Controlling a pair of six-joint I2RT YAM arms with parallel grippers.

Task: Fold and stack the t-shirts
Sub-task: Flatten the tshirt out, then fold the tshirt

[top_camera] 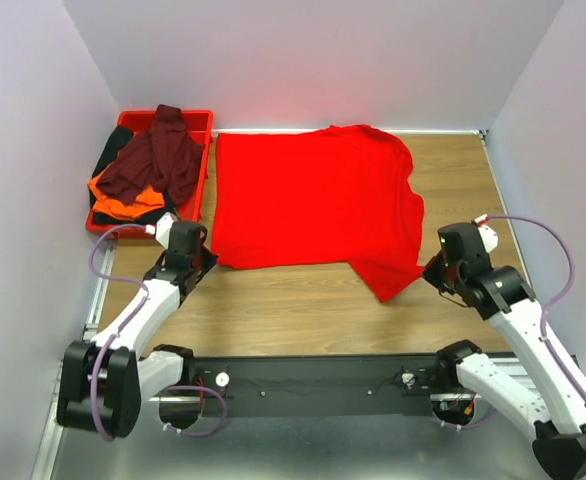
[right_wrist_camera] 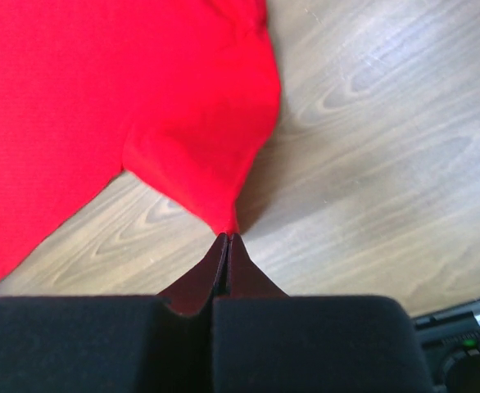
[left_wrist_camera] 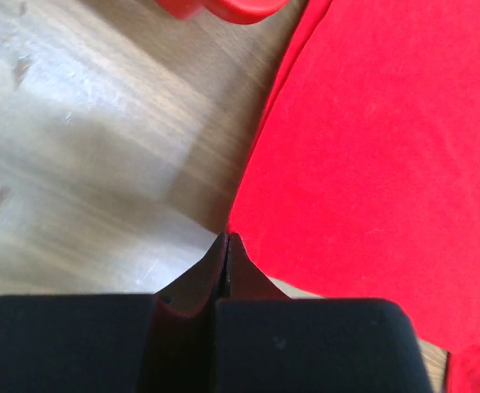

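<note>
The bright red t-shirt (top_camera: pixel 313 195) lies spread flat on the wooden table. My left gripper (top_camera: pixel 206 262) is at its near left corner, its jaws shut on that corner (left_wrist_camera: pixel 248 237). My right gripper (top_camera: pixel 429 272) is at the near right sleeve (top_camera: pixel 388 275), its jaws shut on the sleeve's tip (right_wrist_camera: pixel 224 214), which rises slightly off the table. The dark maroon t-shirt (top_camera: pixel 158 155) lies crumpled on top of the orange one (top_camera: pixel 121 196) and the black one (top_camera: pixel 108 152) in the red tray (top_camera: pixel 203 120).
The red plastic tray stands at the far left, close to the red shirt's left edge; its corner shows in the left wrist view (left_wrist_camera: pixel 224 8). Walls close in the table at the left, back and right. A black rail (top_camera: pixel 313 380) runs along the near edge.
</note>
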